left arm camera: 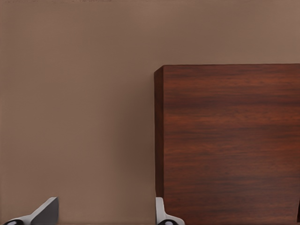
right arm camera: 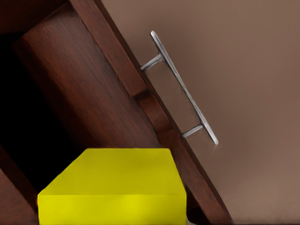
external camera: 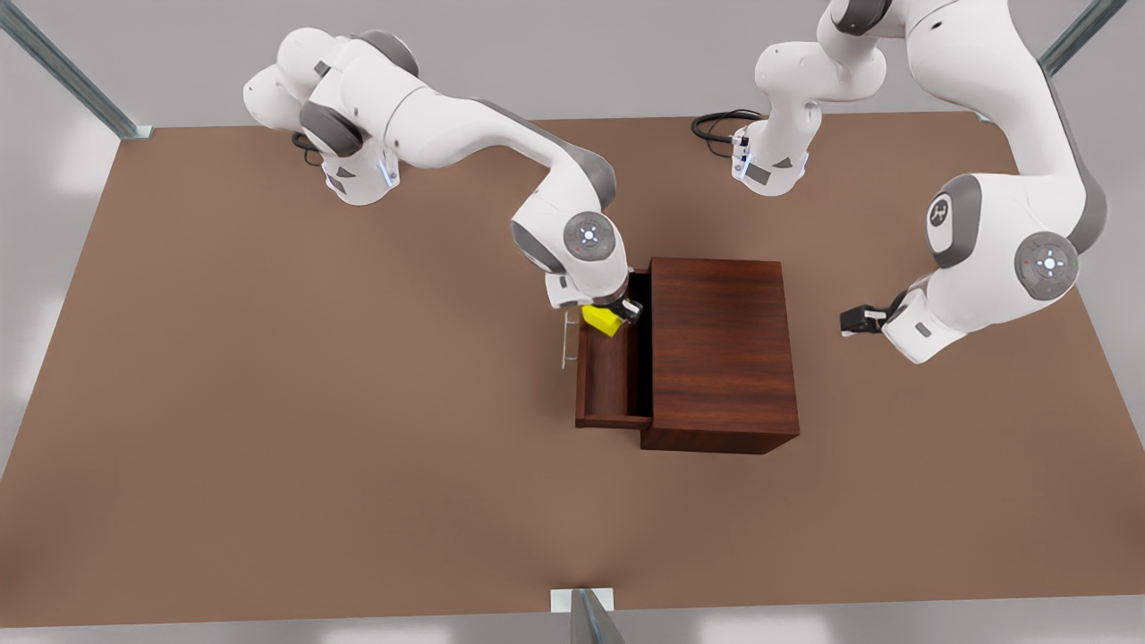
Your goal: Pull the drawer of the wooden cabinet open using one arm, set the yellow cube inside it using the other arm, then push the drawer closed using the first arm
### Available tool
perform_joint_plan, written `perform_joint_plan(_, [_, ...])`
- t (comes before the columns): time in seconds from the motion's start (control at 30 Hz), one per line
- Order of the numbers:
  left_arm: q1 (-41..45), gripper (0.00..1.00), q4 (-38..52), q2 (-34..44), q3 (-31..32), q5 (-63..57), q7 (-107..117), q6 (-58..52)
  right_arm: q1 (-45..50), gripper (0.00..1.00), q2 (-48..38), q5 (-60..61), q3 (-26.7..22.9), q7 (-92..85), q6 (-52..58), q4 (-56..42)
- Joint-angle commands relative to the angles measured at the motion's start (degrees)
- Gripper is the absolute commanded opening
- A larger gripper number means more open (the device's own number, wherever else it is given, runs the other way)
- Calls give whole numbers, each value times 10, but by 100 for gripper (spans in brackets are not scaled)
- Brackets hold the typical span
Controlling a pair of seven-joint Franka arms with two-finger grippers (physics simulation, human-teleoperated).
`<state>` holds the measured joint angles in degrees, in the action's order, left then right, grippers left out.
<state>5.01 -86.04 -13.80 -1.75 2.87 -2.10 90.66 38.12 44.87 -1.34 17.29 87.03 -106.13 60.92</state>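
Front view reference: with right gripper (external camera: 620,315) pinching cube (external camera: 602,319) over open drawer (external camera: 612,376), lower inside walls before release; left gripper (external camera: 850,321), spread, waiting beside cabinet (external camera: 720,353).

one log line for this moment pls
drawer: open | yellow cube: held by right gripper over drawer | left gripper: open, waiting beside wooden cabinet | step: placing

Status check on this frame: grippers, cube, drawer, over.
Right gripper shut on yellow cube, poised over the open drawer. Left gripper open, waiting beside the wooden cabinet. Cube not yet released. Nothing in the way.
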Motion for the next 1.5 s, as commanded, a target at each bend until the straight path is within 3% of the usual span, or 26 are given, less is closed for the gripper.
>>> perform_joint_plan(0.0, [0,100,-1,1,1,-2,6,15,6,61,4,-1,-1,201,-4,-1])
perform_joint_plan(0.3, [1,100,3,3,2,-5,5,25,32,62,28,-2,-16,206,-2,-25])
perform_joint_plan(0.33, [2,100,3,3,2,-5,5,25,31,100,27,-2,-16,200,-2,-25])
perform_joint_plan(0.57, [95,100,45,16,3,4,98,16,27,100,14,-11,-24,196,18,-26])
perform_joint_plan(0.6, [103,100,44,32,33,4,122,15,-1,100,-15,-16,-35,162,56,-26])
perform_joint_plan(0.67, [125,100,45,33,76,-2,241,15,-121,100,-82,-4,-18,40,168,-26])
perform_joint_plan(0.73, [188,100,46,29,77,-2,355,22,-251,100,-125,-5,-9,-153,274,-26])
perform_joint_plan(0.77, [229,100,51,23,77,-2,432,27,-345,100,-139,-10,-10,-337,333,-24])
perform_joint_plan(0.83, [288,100,101,-35,77,-1,573,88,-460,100,-154,-49,-5,-571,335,-7])
perform_joint_plan(0.9, [350,100,198,-140,75,-5,747,188,-527,100,-193,-56,-5,-717,240,107])
perform_joint_plan(0.97, [395,100,266,-217,73,-94,907,291,-540,100,-232,-55,-5,-719,177,177])
perform_joint_plan(1.03, [406,100,286,-261,70,-97,956,385,-538,100,-256,-54,-5,-717,143,235])
perform_joint_plan(1.1, [432,100,326,-321,63,-141,968,434,-537,100,-254,-54,-5,-704,151,232])
perform_joint_plan(1.2, [434,100,323,-329,62,-157,896,369,-539,100,-254,-53,-5,-707,153,230])
perform_joint_plan(1.47, [435,100,316,-371,61,-171,847,319,-539,100,-253,-53,-6,-706,153,229])
